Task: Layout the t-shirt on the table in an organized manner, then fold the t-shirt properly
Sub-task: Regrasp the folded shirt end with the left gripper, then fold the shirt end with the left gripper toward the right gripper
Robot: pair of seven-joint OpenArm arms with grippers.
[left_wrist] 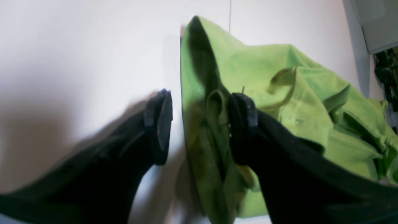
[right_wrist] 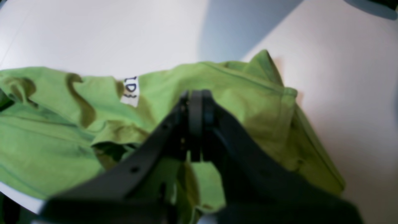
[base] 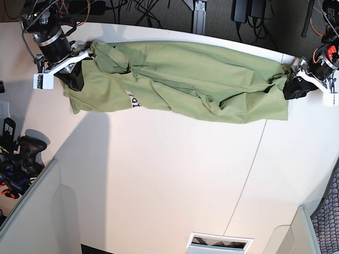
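**Left gripper open at shirt edge, right gripper shut and empty above cloth**

Left gripper (left_wrist: 199, 124) stands with jaws apart, one finger (left_wrist: 158, 124) over bare table (left_wrist: 77, 62), the other (left_wrist: 244, 124) on the fabric, so a raised fold of the t-shirt (left_wrist: 279, 93) sits in the gap. Nothing is clamped there yet. In the base view this gripper (base: 296, 87) is at about 3 o'clock of the garment, touching its end.

Right gripper (right_wrist: 196, 124) is closed tight, jaws together. We think no cloth is pinched between them, but the wrist view is blurred and its fingers hide the contact, so we can't confirm. In the base view it (base: 71, 79) sits at the shirt's 9 o'clock end.

The t-shirt (base: 185, 79) lies as a long bunched band along the far edge of the table (base: 159, 185), roughly 10 to 2 o'clock, twisted and creased, white label (right_wrist: 130, 90) showing near the right arm's end. Not spread yet; folding is far off.

Our read of the step: get both ends held, then spread. To do it well:
- close the left jaws on the hem ridge only, not several layers
- lift slightly before pulling, so cloth doesn't drag
- pull both ends apart evenly, then draw toward 6 o'clock onto open tabletop
- watch the far edge; the band sits close to it
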